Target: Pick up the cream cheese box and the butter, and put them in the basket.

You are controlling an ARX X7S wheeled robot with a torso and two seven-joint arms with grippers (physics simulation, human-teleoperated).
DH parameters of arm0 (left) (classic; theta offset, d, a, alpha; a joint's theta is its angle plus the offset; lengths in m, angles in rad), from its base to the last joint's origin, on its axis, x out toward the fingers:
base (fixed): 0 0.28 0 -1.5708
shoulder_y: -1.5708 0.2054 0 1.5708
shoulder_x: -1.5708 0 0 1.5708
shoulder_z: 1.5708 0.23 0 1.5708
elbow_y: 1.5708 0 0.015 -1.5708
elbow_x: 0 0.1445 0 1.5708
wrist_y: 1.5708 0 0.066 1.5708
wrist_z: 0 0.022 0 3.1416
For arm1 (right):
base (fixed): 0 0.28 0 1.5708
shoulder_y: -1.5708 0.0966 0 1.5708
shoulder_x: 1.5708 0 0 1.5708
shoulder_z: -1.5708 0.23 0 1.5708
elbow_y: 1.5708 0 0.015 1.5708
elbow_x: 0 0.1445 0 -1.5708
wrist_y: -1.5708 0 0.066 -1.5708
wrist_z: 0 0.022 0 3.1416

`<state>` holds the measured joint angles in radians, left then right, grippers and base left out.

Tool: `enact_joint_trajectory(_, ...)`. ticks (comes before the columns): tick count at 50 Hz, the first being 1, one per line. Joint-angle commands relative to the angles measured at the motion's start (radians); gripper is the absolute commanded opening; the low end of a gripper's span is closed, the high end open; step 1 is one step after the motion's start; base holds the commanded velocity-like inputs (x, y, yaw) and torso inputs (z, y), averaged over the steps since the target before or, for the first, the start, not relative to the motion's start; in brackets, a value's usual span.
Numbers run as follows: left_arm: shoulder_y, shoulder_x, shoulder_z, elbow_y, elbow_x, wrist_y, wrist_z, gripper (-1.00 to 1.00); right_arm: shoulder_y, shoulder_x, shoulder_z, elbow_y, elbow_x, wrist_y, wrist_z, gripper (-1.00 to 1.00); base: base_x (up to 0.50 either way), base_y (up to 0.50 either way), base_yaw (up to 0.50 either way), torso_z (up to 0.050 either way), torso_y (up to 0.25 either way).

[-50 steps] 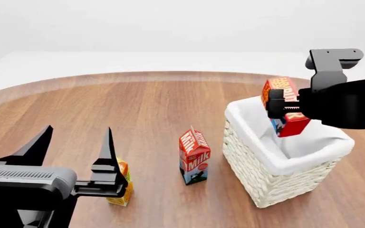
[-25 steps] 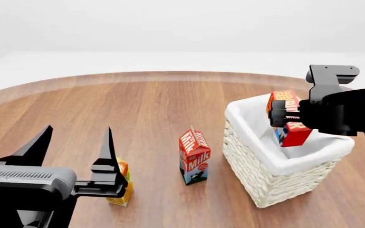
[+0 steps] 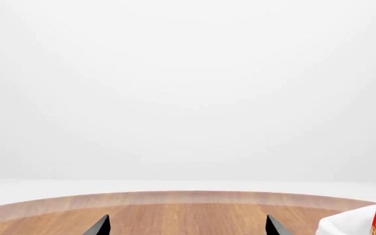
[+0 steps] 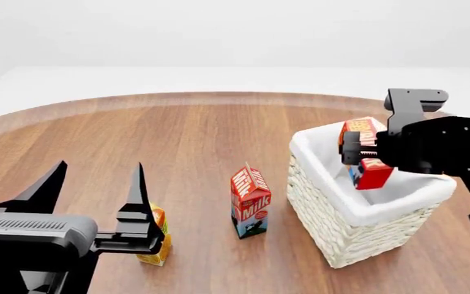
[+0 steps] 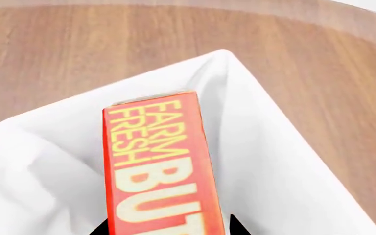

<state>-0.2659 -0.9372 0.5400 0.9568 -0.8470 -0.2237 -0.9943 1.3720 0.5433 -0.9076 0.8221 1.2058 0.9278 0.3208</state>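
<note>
Lowering into basket (image 4: 357, 211), right of frame: right gripper (image 4: 364, 150) clamped on butter (image 4: 367, 156), lower than second ago; release next. Left gripper (image 4: 96, 184) spread, empty. Cream cheese box unseen.

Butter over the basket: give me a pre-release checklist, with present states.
1. right gripper shut on the butter: ok.
2. Butter above the basket opening, inside its rim: ok.
3. Butter lowered to the liner floor: not ok, it hangs above it.
4. Cream cheese box already in the basket: cannot tell, none in view.
5. left gripper open and away from the basket: ok.
6. milk carton clear of the drop: ok.
</note>
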Motion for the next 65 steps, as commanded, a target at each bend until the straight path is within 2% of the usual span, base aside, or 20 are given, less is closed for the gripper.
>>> enact_joint_trajectory(1, -0.004, -0.001, 0.005, 0.005, -0.002, -0.002, -0.005, 1.00, 0.017, -0.016, 0.001, 0.034, -0.066, -0.012, -0.029, -1.00, 0.00, 0.00, 0.00, 0.000, 0.000)
enact_joint_trajectory(35, 0.000, -0.009, 0.005, -0.010, 0.003, 0.018, -0.001, 1.00, -0.006, -0.016, -0.006, 0.025, -0.078, -0.020, -0.012, -1.00, 0.00, 0.00, 0.00, 0.001, 0.001)
enact_joint_trajectory(36, -0.002, -0.008, 0.006, -0.010, 0.002, 0.016, -0.001, 1.00, -0.005, -0.017, -0.006, 0.028, -0.080, -0.022, -0.014, 1.00, 0.00, 0.00, 0.00, 0.000, 0.010)
enact_joint_trajectory(50, -0.004, -0.006, 0.011, -0.011, 0.004, 0.016, -0.003, 1.00, 0.002, -0.020, -0.001, 0.048, -0.084, -0.036, -0.023, 1.00, 0.00, 0.00, 0.00, 0.000, 0.000)
enact_joint_trajectory(65, 0.000, -0.009, 0.014, -0.014, 0.008, 0.024, 0.000, 1.00, -0.023, 0.074, 0.082, -0.189, 0.012, 0.000, 0.104, 1.00, 0.00, 0.00, 0.00, 0.000, 0.000)
